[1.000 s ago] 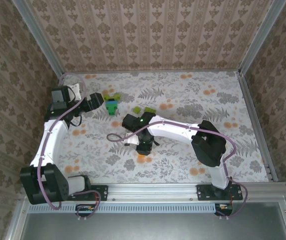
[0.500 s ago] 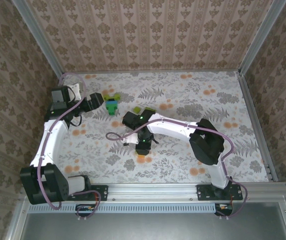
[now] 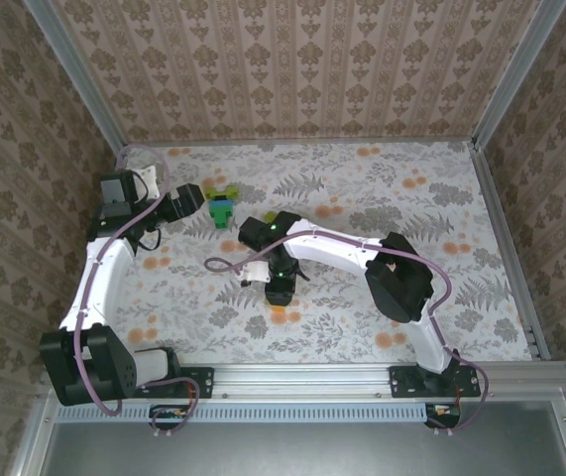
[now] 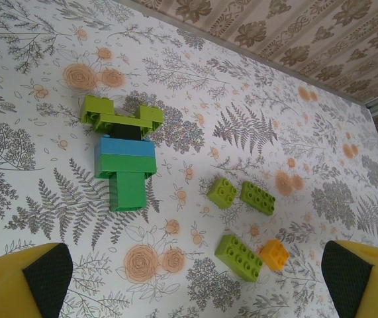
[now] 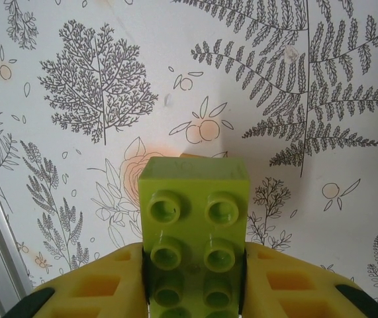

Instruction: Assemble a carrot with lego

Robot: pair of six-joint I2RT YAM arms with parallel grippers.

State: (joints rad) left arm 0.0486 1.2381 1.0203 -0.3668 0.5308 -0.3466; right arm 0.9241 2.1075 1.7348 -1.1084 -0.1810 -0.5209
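Note:
The carrot (image 4: 124, 154), a joined cluster of lime, blue and green bricks, lies flat on the flowered table; in the top view the carrot (image 3: 221, 207) sits just right of my left gripper (image 3: 191, 201). My left gripper (image 4: 192, 291) is open, with its yellow fingertips (image 4: 23, 281) at the bottom corners of the left wrist view. Loose lego lies beyond it: a small lime brick (image 4: 222, 192), a darker lime brick (image 4: 257, 197), a long lime brick (image 4: 238, 257) and an orange brick (image 4: 273, 254). My right gripper (image 5: 195, 265) is shut on a lime-green brick (image 5: 195, 212), studs facing the camera, just above the table near the right gripper (image 3: 281, 288).
The right forearm (image 3: 332, 248) stretches across the middle of the table. A purple cable (image 3: 228, 268) loops left of the right wrist. Patterned walls close the back and sides, with a metal rail (image 3: 302, 375) along the near edge.
The right arm has swung a little left and toward the back with its brick, and now covers one of the loose lime bricks in the top view. The left arm has not moved.

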